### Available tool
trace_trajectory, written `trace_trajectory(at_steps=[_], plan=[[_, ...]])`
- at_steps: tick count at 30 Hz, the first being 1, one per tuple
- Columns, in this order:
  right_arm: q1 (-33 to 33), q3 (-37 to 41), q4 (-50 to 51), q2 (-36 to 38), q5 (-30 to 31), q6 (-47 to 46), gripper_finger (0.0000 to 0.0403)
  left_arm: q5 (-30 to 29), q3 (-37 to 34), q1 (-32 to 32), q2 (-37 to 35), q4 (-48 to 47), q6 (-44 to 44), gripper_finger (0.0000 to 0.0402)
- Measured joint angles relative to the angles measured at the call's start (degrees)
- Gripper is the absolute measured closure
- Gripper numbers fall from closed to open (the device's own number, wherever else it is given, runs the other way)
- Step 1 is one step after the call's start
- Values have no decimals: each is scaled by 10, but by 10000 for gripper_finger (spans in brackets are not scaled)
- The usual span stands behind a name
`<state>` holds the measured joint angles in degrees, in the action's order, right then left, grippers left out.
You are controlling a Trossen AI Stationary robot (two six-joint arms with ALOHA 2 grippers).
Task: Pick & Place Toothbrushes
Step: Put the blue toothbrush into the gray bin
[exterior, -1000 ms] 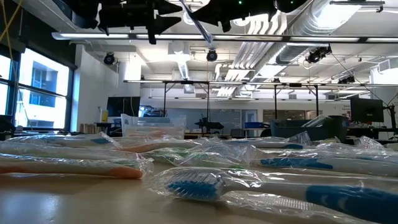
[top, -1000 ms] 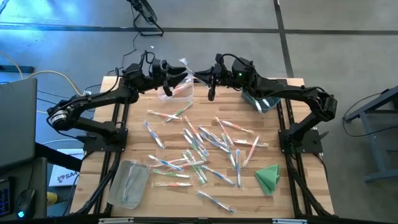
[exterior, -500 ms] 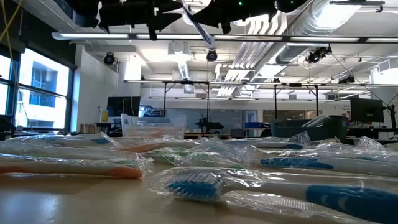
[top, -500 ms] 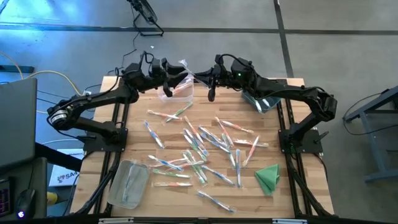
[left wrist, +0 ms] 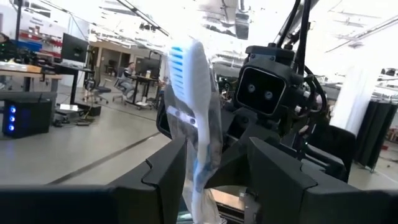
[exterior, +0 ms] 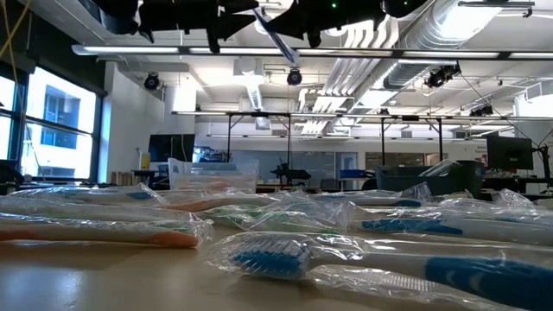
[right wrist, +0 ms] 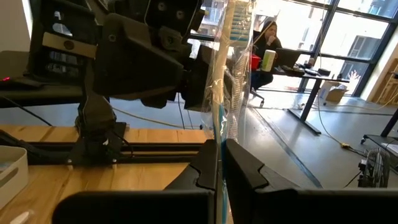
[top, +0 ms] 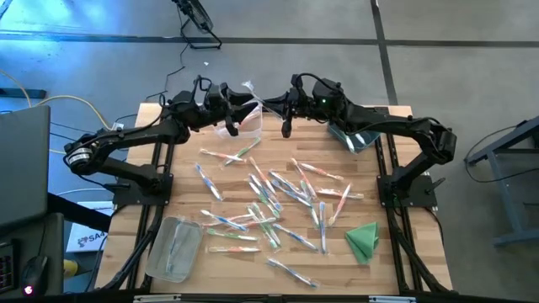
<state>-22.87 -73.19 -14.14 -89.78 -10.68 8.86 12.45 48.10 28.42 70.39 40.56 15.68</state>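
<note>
Nearest, most of the toothbrushes [top: 269, 198] lie scattered in their wrappers over the middle of the surface [top: 181, 168], none of them disturbed in the last second, so the bulk of the job is still to do

Farther back, over the far edge, both arms meet above a clear bin [top: 251, 128]. The one change is in the left arm: it has slid a little toward the right arm, while the right arm has held its place. The left gripper [left wrist: 211, 168] now has its fingers apart on either side of a wrapped blue toothbrush [left wrist: 194, 106] that stands upright between them, not yet pinched as far as the left wrist view shows. The right gripper [right wrist: 219, 149] has its fingers closed on the same toothbrush, lower down

This looks like a handover being set up in mid-air: the left fingers probably have to close before the right ones can let go, and the bin beneath is probably where the brush is headed
</note>
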Motion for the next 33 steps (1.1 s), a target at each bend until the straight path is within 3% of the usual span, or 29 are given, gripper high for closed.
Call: trace_trajectory(at_steps=[23, 33], plan=[[0, 0, 22, 0, -12, -2, 399, 2, 0, 0, 39, 45, 28, 236], [0, 0, 21, 0, -2, -2, 399, 2, 0, 0, 39, 44, 26, 311]])
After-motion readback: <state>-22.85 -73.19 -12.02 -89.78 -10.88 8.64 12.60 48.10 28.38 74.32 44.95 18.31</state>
